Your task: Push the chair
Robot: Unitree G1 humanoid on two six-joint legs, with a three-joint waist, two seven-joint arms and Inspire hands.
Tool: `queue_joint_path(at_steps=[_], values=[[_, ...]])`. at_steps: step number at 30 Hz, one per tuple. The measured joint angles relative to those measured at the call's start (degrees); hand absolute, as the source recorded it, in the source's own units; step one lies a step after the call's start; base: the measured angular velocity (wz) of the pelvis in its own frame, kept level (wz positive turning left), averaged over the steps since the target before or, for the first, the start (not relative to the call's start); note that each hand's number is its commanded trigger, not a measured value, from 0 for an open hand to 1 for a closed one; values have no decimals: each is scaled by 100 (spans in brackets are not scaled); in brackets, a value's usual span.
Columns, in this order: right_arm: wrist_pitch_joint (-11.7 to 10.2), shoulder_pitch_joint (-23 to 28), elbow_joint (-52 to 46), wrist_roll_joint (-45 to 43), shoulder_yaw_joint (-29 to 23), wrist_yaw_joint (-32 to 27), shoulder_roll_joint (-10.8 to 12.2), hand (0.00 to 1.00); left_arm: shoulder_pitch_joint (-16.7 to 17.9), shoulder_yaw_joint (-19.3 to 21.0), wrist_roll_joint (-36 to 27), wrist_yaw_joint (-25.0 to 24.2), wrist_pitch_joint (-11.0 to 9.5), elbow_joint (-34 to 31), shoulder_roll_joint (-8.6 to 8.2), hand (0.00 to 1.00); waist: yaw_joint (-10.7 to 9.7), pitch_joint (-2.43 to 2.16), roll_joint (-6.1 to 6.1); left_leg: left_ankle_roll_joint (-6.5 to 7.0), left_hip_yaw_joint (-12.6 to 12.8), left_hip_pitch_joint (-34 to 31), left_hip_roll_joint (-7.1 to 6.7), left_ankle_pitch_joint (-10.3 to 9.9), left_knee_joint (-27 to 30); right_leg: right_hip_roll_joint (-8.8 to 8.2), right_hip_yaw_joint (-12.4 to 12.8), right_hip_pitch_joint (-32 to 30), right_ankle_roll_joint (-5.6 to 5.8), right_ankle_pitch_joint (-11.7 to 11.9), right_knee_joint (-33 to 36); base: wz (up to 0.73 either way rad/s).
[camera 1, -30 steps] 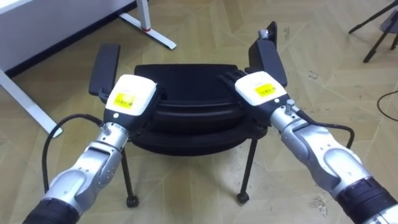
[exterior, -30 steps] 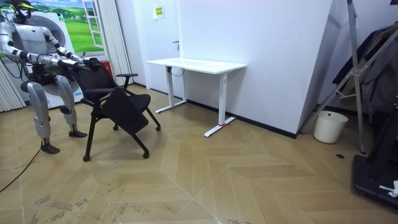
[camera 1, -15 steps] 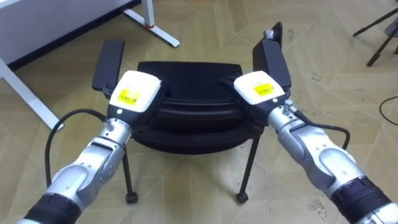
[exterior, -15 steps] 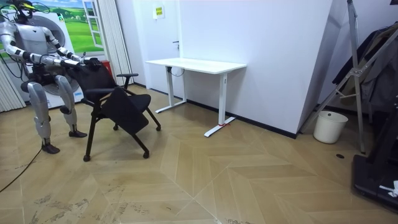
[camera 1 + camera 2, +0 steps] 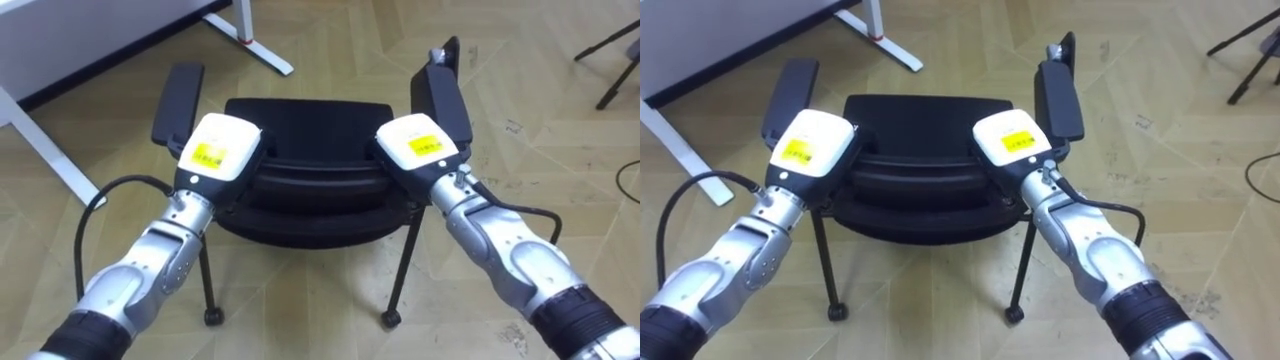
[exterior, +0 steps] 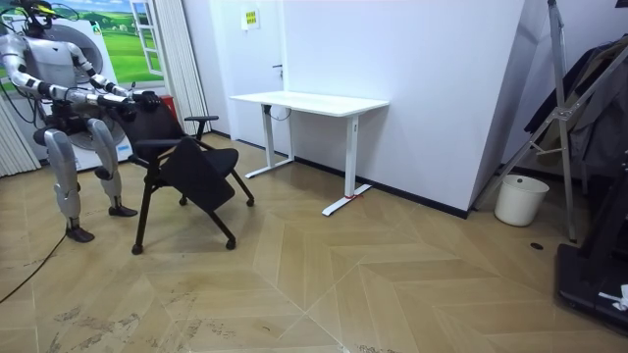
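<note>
A black chair (image 5: 305,125) with two armrests stands on the wooden floor right in front of me, its backrest (image 5: 315,195) nearest to me. My left hand (image 5: 218,147) lies on the backrest's top edge at its left end, fingers curled down over it. At the right end my right hand (image 5: 418,143) sits on that top edge the same way, its fingers bent over the rim. In the room view I stand behind the chair (image 6: 191,167) at the room view's left, both arms stretched out to it.
A white desk (image 6: 309,101) stands against the wall beyond the chair; its feet (image 5: 255,45) show at the upper left. A white bin (image 6: 520,199) and a stand are at the room view's right. Dark tripod legs (image 5: 610,60) cross the floor at the upper right.
My right hand's fingers, stretched out flat over the backrest a second ago, have curled down over its top edge. The left hand has kept its hold.
</note>
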Motion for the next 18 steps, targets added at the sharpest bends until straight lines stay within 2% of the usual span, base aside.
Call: queue_joint_path(at_steps=[2,3,4,5,6,7,8,9,10,11,12,13,14,15,16,18], values=[[-78,6,77,1,0,-1,-9,100,0,-27,5,1,-27,66,-18,100,9,4,29,1,-326,92,17,2,-3,4,5,-68,-9,-40,276,-5],[-144,7,171,3,4,-34,2,100,0,-41,9,17,-43,144,-36,100,20,7,45,1,-683,167,55,2,0,30,71,-108,-94,-122,383,-19],[-200,-1,204,-15,16,-64,9,100,2,-31,17,49,-84,180,-2,100,79,-28,-2,-16,-847,144,-1,-10,16,45,196,50,-140,-74,99,-15],[-210,-24,201,-52,22,-87,13,100,0,-9,10,65,-93,186,9,100,80,-29,-9,-25,-849,105,-27,-17,36,36,148,155,-133,-40,-43,19],[-222,-55,231,-74,35,-132,26,100,-14,13,-18,86,-99,257,-13,100,-4,2,36,-27,-741,81,-37,-19,22,37,-9,263,-121,-23,-107,46],[-253,-48,316,-73,48,-187,27,100,-33,10,-35,94,-105,378,-89,100,-71,8,94,-27,-626,225,12,21,-57,53,-50,253,-94,-50,95,38],[-281,-56,390,-60,48,-226,31,100,-62,-4,-35,105,-108,449,-125,100,-49,39,143,-44,-683,323,82,49,-108,66,-63,80,-78,-97,438,-17],[-343,-76,556,16,59,-340,55,100,-116,-37,-34,120,-144,543,-140,100,91,78,205,-51,-929,382,202,54,-78,159,215,-246,-120,-262,641,-68],[-417,-255,677,12,124,-405,100,100,-114,63,-33,182,-212,516,-47,100,217,67,131,-116,-1189,291,235,13,-26,289,505,-558,-399,-55,232,-46],[-423,-296,716,8,160,-448,92,100,-121,111,-31,194,-213,554,-78,100,162,15,225,-233,-1243,179,258,-59,22,298,356,-510,-393,75,238,12],[-433,-341,761,4,171,-531,70,100,-215,129,-35,190,-236,720,-136,100,84,32,289,-264,-971,123,263,-61,14,297,176,-502,-419,92,271,73],[-457,-352,884,20,172,-646,79,100,-305,100,-42,189,-238,853,-200,100,1,60,242,-261,-638,107,276,-1,-14,287,127,-464,-416,88,277,61],[-472,-359,937,34,172,-694,78,100,-360,61,-42,187,-238,869,-201,100,-3,53,245,-261,-512,112,276,33,-19,284,136,-449,-408,83,275,38],[-495,-393,1055,69,172,-771,103,100,-422,30,-34,185,-236,875,-185,100,-21,83,176,-258,-386,115,286,46,-9,298,125,-426,-403,78,250,17],[-529,-460,1180,78,164,-819,140,100,-458,30,-15,185,-227,879,-177,100,-47,98,133,-258,-381,104,279,46,2,310,110,-422,-404,77,237,13],[-552,-560,1332,77,164,-839,187,100,-499,30,-15,180,-223,938,-184,100,-109,100,127,-259,-380,87,244,45,12,313,105,-422,-404,77,207,7]])
